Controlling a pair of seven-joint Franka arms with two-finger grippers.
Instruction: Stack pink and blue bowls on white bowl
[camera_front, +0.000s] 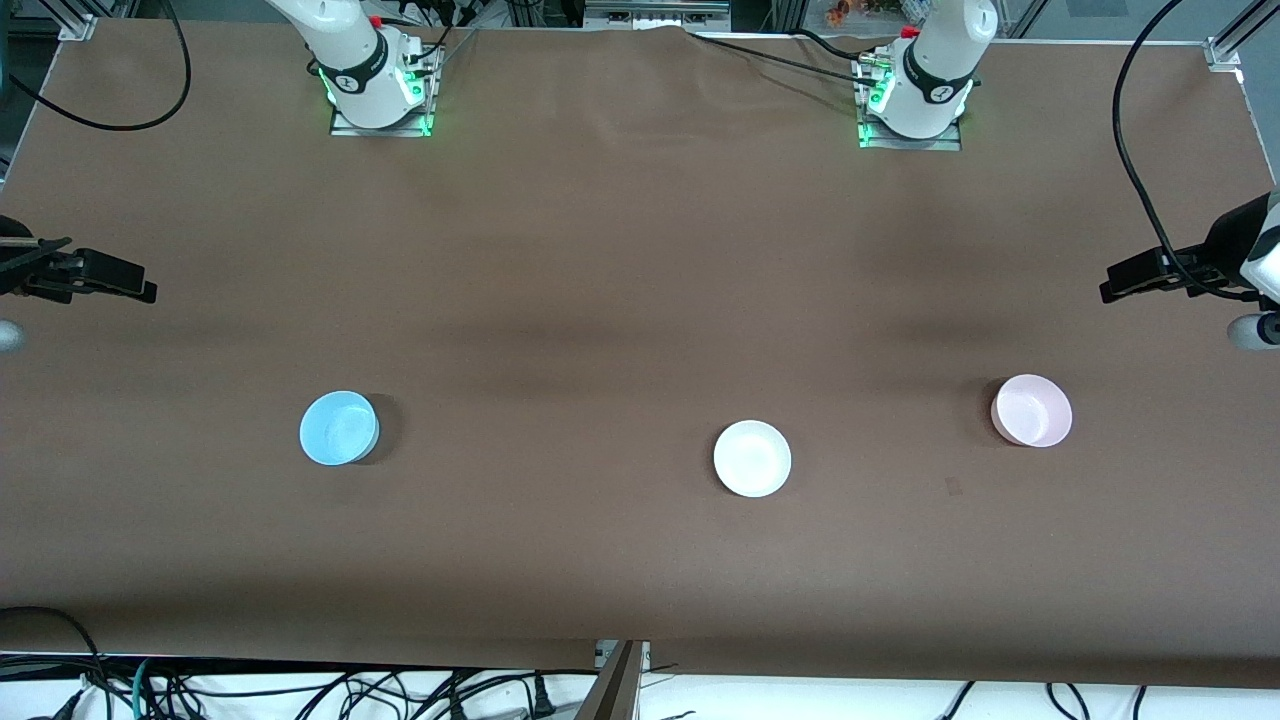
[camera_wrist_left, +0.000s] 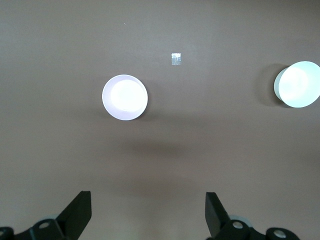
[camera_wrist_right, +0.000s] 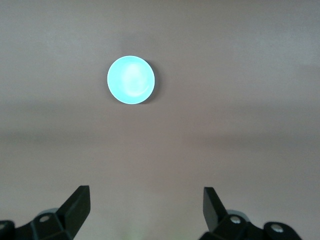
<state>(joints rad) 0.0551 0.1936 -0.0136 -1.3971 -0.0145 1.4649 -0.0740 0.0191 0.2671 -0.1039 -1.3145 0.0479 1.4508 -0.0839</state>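
Note:
Three bowls stand apart in a row on the brown table. The light blue bowl (camera_front: 339, 428) is toward the right arm's end, the white bowl (camera_front: 752, 458) is in the middle, and the pink bowl (camera_front: 1032, 410) is toward the left arm's end. High over its end of the table, my left gripper (camera_wrist_left: 148, 196) is open and empty, looking down on the pink bowl (camera_wrist_left: 125, 97) and the white bowl (camera_wrist_left: 297, 84). Over the other end, my right gripper (camera_wrist_right: 145, 190) is also open and empty, with the blue bowl (camera_wrist_right: 131, 79) below it.
Both arm bases (camera_front: 380, 95) (camera_front: 915, 100) stand along the table's edge farthest from the front camera. A small tape mark (camera_front: 953, 487) lies between the white and pink bowls. Black cables (camera_front: 1140, 150) hang over the table's ends.

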